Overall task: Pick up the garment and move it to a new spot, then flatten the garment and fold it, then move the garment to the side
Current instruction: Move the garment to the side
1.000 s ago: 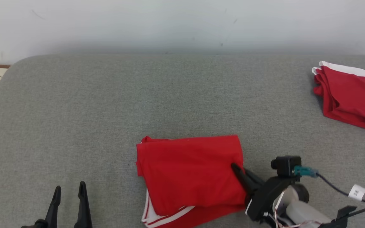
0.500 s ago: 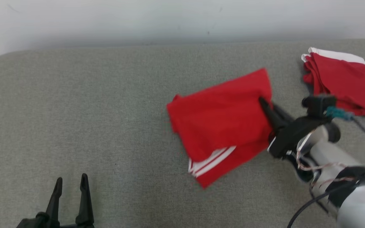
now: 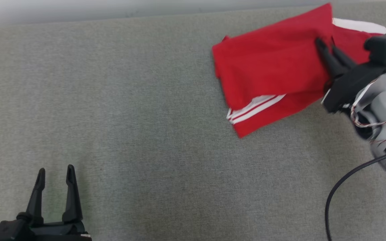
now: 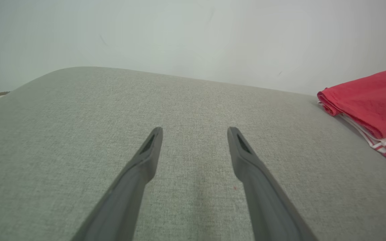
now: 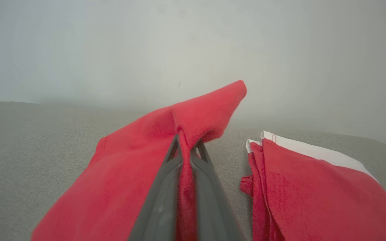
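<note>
The folded red garment (image 3: 273, 67) has travelled from the middle of the near edge of the grey padded surface (image 3: 146, 117) towards its far right corner, carried by the right gripper (image 3: 326, 43); the head camera has swung as well. Nearest, at the near left, the left gripper (image 3: 55, 169) hovers over bare grey fabric with its two fingers spread wide and nothing between them. Farther on and to the right lies the garment, tilted, with white stripes showing along its near edge. The right gripper's jaws are pinched shut on the garment's right edge, and in the right wrist view the cloth rises in a peak just past the fingertips. Beyond and to the right, a second folded red garment (image 3: 348, 38) with a white band lies by the far right corner, just beside the carried one.
</note>
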